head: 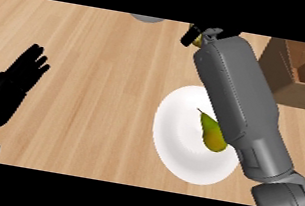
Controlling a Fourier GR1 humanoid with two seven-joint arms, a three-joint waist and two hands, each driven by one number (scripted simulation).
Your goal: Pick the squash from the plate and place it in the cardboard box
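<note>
A yellow-green squash point(213, 134) with a pointed stem lies on the white plate point(178, 145), toward its right side. My right forearm crosses over the plate's right edge and reaches to the far side of the counter. Only a small part of my right hand point(200, 32) shows there, past the wrist, well beyond the squash. A small yellowish thing point(194, 40) shows right against that hand; I cannot tell what it is or whether it is held. The brown cardboard box point(304, 87) stands at the far right, open at the top. My left hand point(10, 86) rests open at the left, fingers up.
A grey round object point(147, 18) peeks in at the far edge, left of my right hand. Bare wooden counter point(102, 66) lies between my left hand and the plate.
</note>
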